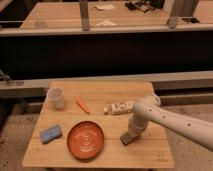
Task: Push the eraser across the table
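The eraser (126, 139) is a small dark block held in my gripper at the light-wood table (150, 150), right of the orange plate. My gripper (133, 131) reaches down from the white arm that enters from the right. Its tip sits directly over the eraser's far end and grips it. The arm's wrist hides how the gripper meets the block.
An orange plate (86, 139) lies just left of the eraser. A blue block (51, 133) is at the front left, a pale cup (56, 98) at the back left, a small carrot (82, 104) mid-back, and a white patterned bottle (118, 107) behind the gripper.
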Motion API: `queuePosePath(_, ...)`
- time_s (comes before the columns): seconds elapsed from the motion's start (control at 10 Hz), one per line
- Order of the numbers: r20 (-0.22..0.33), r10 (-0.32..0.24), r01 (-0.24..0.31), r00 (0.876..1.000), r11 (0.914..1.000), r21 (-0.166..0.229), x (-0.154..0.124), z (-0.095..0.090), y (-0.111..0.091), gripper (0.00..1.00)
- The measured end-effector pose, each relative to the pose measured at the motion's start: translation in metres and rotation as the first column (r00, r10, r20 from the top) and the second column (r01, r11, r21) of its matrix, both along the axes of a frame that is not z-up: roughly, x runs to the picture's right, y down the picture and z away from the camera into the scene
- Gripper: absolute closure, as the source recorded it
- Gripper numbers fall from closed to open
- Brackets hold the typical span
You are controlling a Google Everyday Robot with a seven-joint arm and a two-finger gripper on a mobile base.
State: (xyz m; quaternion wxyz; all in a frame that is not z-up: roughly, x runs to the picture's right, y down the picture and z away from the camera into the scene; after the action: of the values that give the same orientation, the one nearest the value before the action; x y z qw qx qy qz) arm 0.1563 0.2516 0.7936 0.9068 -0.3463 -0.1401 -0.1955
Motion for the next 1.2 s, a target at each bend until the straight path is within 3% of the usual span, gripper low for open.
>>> queuePosePath(0.9,0.013,-0.023,0.023,1.0,0.9997,-0.004,-0.006,0.0,-0.002,0.71)
queuePosePath(1.2,0.021,-0.045,0.045,0.999,0.999,-0.004,-0.015,0.002,-0.002,0.77)
